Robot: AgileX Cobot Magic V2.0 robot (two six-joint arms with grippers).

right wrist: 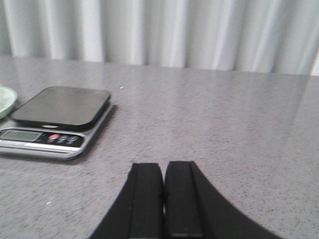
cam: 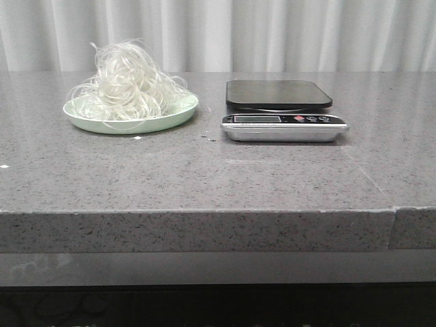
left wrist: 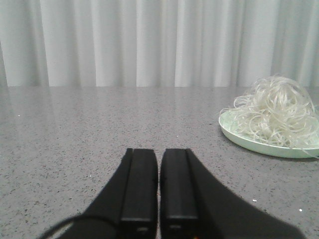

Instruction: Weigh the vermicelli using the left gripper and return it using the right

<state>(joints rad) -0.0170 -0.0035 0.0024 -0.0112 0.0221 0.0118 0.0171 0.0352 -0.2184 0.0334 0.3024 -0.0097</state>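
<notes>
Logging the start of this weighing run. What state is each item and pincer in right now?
vermicelli: heaped on the plate, untouched.
plate: flat on the table, full.
scale: platform bare; display reading too small to tell.
left pincer: shut, empty, short of the plate.
right pincer: shut, empty, apart from the scale.

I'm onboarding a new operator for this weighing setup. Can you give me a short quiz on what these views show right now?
1. True or false: the vermicelli already sits on the scale.
2. The left hand is: A) open around noodles, B) shut and empty, C) out of view.
3. Fill in: the noodles lie on a pale green ____.

Key:
1. False; the scale platform is bare.
2. B; the right hand is shut and empty too.
3. Plate, left of the scale in the front view.
</notes>
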